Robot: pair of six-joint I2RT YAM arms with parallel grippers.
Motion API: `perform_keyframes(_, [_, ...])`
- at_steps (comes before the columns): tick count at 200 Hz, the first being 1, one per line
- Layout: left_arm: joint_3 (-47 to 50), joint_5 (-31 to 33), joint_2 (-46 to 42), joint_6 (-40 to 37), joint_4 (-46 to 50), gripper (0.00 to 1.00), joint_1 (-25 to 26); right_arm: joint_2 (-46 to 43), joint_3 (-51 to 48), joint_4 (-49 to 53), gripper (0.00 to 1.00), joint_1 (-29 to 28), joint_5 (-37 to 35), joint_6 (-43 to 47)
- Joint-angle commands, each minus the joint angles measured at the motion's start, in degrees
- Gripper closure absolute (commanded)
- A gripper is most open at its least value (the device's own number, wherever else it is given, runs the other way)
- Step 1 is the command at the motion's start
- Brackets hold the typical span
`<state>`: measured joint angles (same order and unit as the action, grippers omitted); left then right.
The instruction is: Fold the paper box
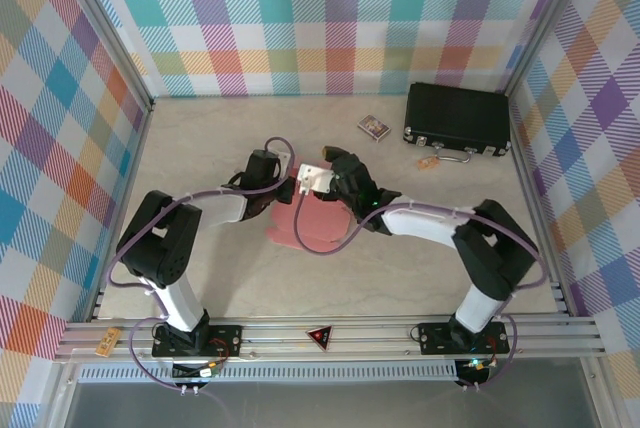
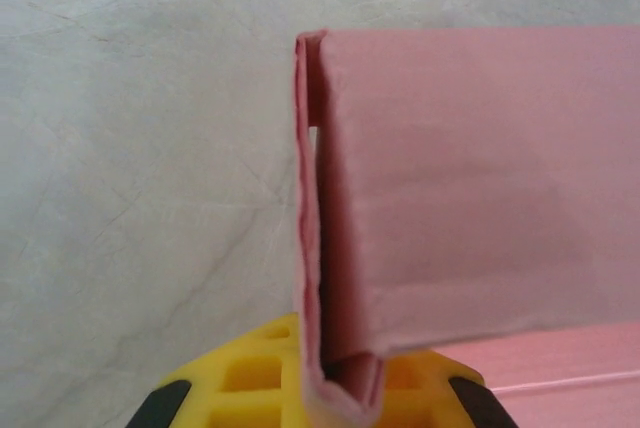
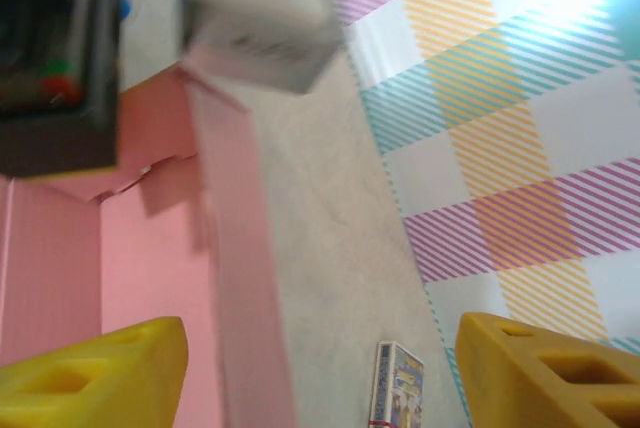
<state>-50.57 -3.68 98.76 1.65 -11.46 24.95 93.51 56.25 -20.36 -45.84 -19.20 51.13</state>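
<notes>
From above, the box (image 1: 305, 220) sits mid-table (image 1: 200, 148) betw. the arms, half hidden, so I can't tell its long axis. The left wrist cam shows more: left claw (image 2: 340, 393) pinched shut on a raised, doubled-over side wall. The right wrist cam has the right claw (image 3: 320, 378) gaping wide, holding nothing, w/ the box at its left.

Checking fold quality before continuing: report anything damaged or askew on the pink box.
The paper box has an upright edge pinched in the left gripper. That edge looks wrinkled and wavy, and its layers gape near the top.
</notes>
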Motion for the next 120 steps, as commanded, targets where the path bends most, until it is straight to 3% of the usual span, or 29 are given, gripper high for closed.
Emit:
perform_keyframes(1, [0.7,2.5,-2.8,0.2,2.8,0.96,0.5,-4.9,0.3,4.7,0.26,1.7,4.0,-11.7])
perform_keyframes(65, [4.0,3.2,-6.4,3.1,3.0,0.97,0.6,-9.0,5.0,20.2,0.27,16.3,7.9,-36.9])
perform_keyframes(120, [4.9,3.2,-7.3,4.1,2.7,0.97,0.9,-4.6,5.2,28.9,0.31,24.8,14.6,-44.0])
